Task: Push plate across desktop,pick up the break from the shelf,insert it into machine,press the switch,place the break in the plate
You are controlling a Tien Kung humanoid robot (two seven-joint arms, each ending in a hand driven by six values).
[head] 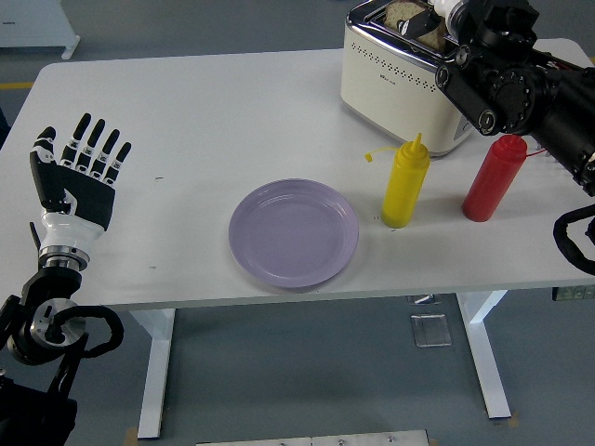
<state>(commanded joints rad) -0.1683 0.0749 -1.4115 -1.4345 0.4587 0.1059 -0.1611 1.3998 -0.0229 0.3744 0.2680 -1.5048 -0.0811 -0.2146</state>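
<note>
**Right hand at the toaster, bread down in the slot**

The right hand [444, 13] is up at the top of the toaster [402, 79], reaching in from the right edge of the view. Only its pale knuckles and a dark finger or two show above the slot; the bulky black wrist and forearm cover the rest, so I cannot tell whether the fingers are curled on anything or loose. Just left of that hand, the slice of bread [406, 12] sits low in the toaster's slot, its brown top poking out. The hand is right against it, but whether it actually touches is hidden.

Below the right forearm stand two squeeze bottles: the red one [494, 178] almost under the wrist, the yellow one [406, 183] to its left, the two apart from each other and in front of the toaster. Further left and nearer the table's front edge lies the purple plate [294, 232], nothing on it, well away from the right hand.

The left hand [76, 177] is held above the left end of the white table [186, 111], palm open, all fingers spread and straight, holding nothing and touching none of the objects.
</note>
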